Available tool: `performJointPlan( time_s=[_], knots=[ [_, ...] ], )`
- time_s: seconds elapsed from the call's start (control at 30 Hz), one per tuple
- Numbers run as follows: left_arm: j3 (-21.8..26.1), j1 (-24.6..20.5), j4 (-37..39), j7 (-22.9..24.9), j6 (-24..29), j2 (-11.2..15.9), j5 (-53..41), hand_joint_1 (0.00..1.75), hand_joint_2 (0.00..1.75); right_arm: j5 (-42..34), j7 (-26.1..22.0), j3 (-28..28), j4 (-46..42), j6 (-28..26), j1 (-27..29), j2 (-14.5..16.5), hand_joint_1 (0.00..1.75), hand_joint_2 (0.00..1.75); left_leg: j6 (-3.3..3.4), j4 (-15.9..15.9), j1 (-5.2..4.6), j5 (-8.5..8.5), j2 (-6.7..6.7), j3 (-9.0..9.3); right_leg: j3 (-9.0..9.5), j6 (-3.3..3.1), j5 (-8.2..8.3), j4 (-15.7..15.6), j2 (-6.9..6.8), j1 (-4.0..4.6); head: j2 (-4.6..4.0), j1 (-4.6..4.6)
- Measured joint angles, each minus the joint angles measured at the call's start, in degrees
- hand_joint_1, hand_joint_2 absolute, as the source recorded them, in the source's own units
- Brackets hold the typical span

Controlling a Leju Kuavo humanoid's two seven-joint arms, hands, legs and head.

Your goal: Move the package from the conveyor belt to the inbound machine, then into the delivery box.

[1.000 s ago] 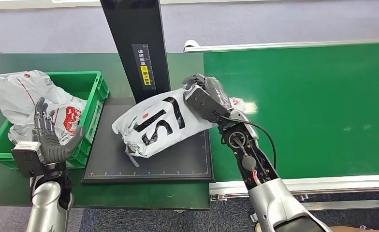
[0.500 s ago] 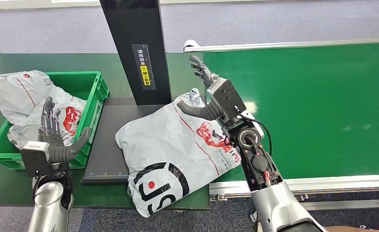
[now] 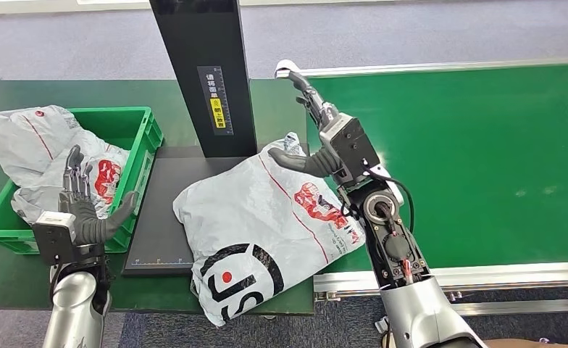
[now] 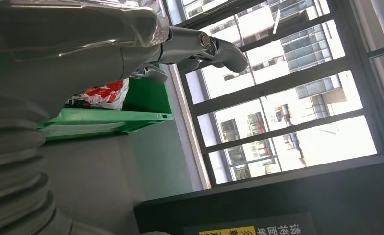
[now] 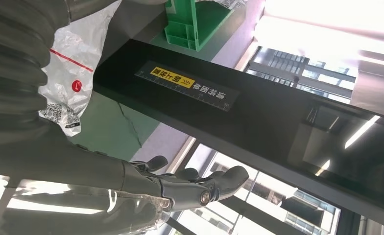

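The green conveyor belt (image 3: 484, 159) fills the frame's right. At centre, the grey package (image 3: 266, 232) lies on the black inbound machine (image 3: 161, 217). Right hand (image 3: 324, 138), fingers spread, holds nothing; left hand (image 3: 78, 210) likewise, lower left.

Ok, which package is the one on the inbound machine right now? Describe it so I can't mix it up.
Find the tall black column at the table's middle; its flat black platform lies in front. The package sprawls across it, overhanging the near edge, beside the right hand. Unlike the bags in the green bin, it shows a large black ring logo.
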Motion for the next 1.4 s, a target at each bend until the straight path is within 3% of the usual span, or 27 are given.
performJointPlan(
  time_s=[0.1,0.23,0.4,0.67,1.0,1.27,1.4],
  knots=[
    [-0.7,0.2,-0.5,0.1,-1.0,0.0,-0.9,0.0,1.75,-1.0,-0.6,-0.1,-1.1,-1.5,0.4,-0.1,0.0,1.75,0.0,0.0,0.0,0.0,-0.01,0.0,0.0,0.0,0.0,0.0,0.0,0.0,0.0,0.0],
    [-4.0,1.7,-3.1,2.6,-3.6,-0.2,-5.0,0.0,1.75,-0.1,-1.2,-1.2,-6.6,-8.9,2.9,-1.3,0.0,1.75,0.01,0.0,-0.01,-0.01,-0.04,-0.01,0.0,0.01,-0.01,-0.1,-0.02,-0.02,0.0,-0.01],
    [-11.9,3.2,-4.8,8.8,-6.4,0.3,-12.2,0.0,1.75,-1.4,-1.5,-6.4,-13.6,-13.5,8.6,-3.7,0.0,1.75,0.05,0.0,-0.04,-0.04,-0.11,-0.02,0.04,0.02,-0.01,-0.1,-0.03,-0.05,-0.01,0.01],
    [-25.1,2.0,-2.5,12.6,-7.9,2.4,-16.8,0.0,1.75,-2.7,-4.0,-15.9,-15.2,-14.8,19.0,-6.3,0.0,1.75,0.05,0.0,-0.03,-0.05,-0.06,-0.01,0.03,0.01,-0.01,-0.1,-0.04,-0.05,0.01,-0.02],
    [-35.7,-3.9,11.9,13.3,-6.7,1.3,-17.7,0.0,1.75,-2.0,-2.6,-19.6,-17.7,-16.1,25.3,-6.2,0.0,1.75,0.05,0.0,-0.04,-0.05,-0.06,0.0,0.04,0.02,0.0,-0.1,-0.01,-0.06,0.0,-0.01],
    [-40.3,-10.9,27.2,13.5,-2.5,-4.1,-19.9,0.0,1.75,-2.1,-2.1,-20.1,-19.7,-16.2,27.1,-5.5,0.0,1.75,0.05,0.0,-0.05,-0.04,-0.08,0.0,0.06,0.02,0.01,-0.1,-0.01,-0.07,-0.01,-0.02],
    [-42.7,-14.5,35.6,14.0,3.0,-7.3,-23.5,0.0,1.75,-2.2,-2.0,-20.2,-20.8,-16.2,27.8,-4.9,0.0,1.75,0.05,0.0,-0.05,-0.05,-0.08,0.01,0.07,0.02,0.01,-0.1,-0.01,-0.07,-0.01,-0.02]
  ],
)
